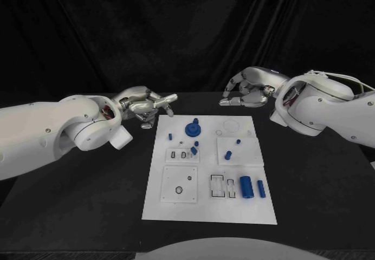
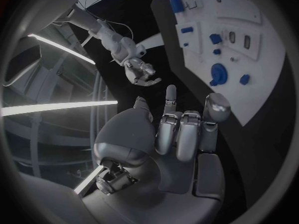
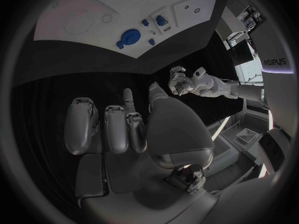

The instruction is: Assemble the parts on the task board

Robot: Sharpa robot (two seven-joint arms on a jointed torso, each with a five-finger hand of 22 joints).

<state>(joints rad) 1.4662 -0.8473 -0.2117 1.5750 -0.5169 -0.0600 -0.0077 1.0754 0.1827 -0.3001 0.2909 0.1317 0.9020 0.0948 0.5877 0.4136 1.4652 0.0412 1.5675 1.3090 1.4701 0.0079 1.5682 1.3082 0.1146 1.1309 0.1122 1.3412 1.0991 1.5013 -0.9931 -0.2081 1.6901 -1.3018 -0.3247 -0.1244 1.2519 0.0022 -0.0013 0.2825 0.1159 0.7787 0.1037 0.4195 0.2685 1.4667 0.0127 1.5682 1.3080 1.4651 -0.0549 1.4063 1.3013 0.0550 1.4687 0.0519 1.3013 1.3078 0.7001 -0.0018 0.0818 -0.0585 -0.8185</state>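
Note:
The white task board (image 1: 209, 208) lies in the middle of the black table. On it are a round blue part (image 1: 192, 129) near its far edge, several small blue parts (image 1: 227, 155) around the middle, and two blue cylinders (image 1: 245, 187) lying at the near right. My left hand (image 1: 148, 105) hovers just off the board's far left corner, fingers apart, holding nothing. My right hand (image 1: 249, 89) hangs beyond the far right corner, fingers loosely bent and apart, also holding nothing. The left wrist view shows my left hand (image 2: 181, 134), the board (image 2: 261, 50) and the right hand (image 2: 142, 72).
Bare black table (image 1: 78, 206) surrounds the board on all sides, with a dark curtain behind. The right wrist view shows the board (image 3: 74, 20) with the round blue part (image 3: 131, 36), my right hand (image 3: 124, 129) and the left hand (image 3: 181, 82) beyond it.

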